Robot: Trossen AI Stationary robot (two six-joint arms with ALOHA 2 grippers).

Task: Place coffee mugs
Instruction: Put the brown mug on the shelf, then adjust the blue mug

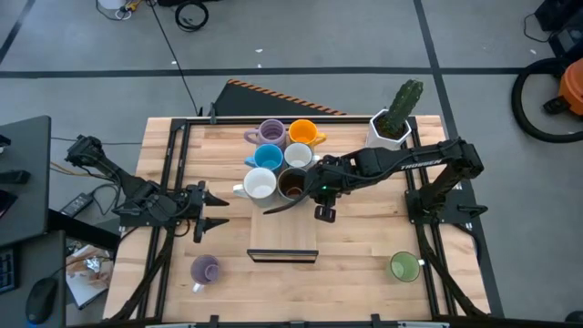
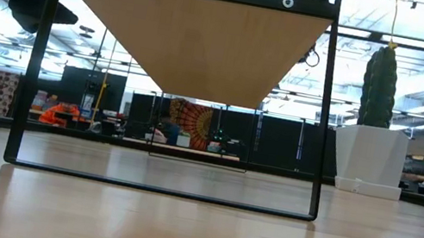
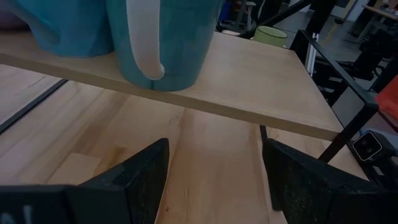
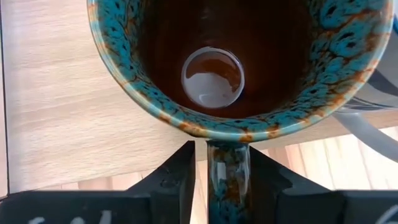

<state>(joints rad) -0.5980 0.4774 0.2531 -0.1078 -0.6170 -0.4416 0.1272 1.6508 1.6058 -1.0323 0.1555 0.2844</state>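
You have a raised wooden shelf (image 1: 283,239) on the wooden table (image 1: 364,241), and behind the shelf's free front end stand six mugs: lilac (image 1: 271,132), orange (image 1: 302,133), blue (image 1: 268,157), two white (image 1: 260,185), dark brown (image 1: 291,185). On the table itself, a lilac mug (image 1: 204,269) lies left of the shelf, a green mug (image 1: 404,266) right, the cactus pot (image 1: 390,129) far right behind.

Right gripper (image 1: 314,189) reaches toward the table's middle, fingers slightly parted; left gripper (image 1: 206,210) waits partly open near the left edge

Lab: framed workbench (image 1: 364,246), taped floor (image 1: 273,68)
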